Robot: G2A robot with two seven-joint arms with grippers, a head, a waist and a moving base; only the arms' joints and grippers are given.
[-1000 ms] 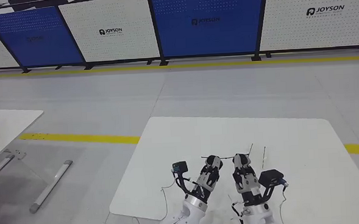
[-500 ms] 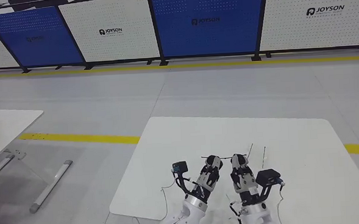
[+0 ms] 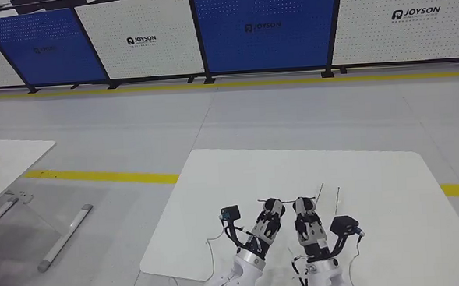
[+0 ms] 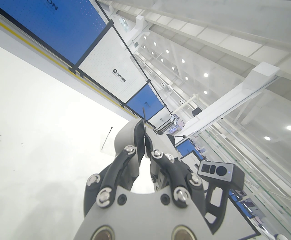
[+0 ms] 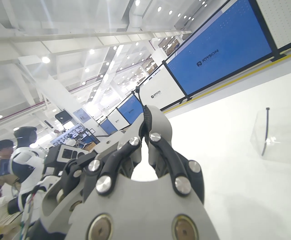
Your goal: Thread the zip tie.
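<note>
Low and central in the top view, above the white counter [image 3: 372, 174], the left tool [image 3: 272, 205] and right tool [image 3: 301, 205] sit side by side. Both are pinching the zip tie [image 5: 137, 88], and its tail seems not yet threaded. 2 spare ties [image 3: 320, 191] lie just to the right.

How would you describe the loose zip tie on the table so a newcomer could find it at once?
On the white table, look beyond the right gripper, toward the robot's right. The loose zip tie lies there on a clear plastic piece; unlike the held zip tie, nothing grips it.
</note>
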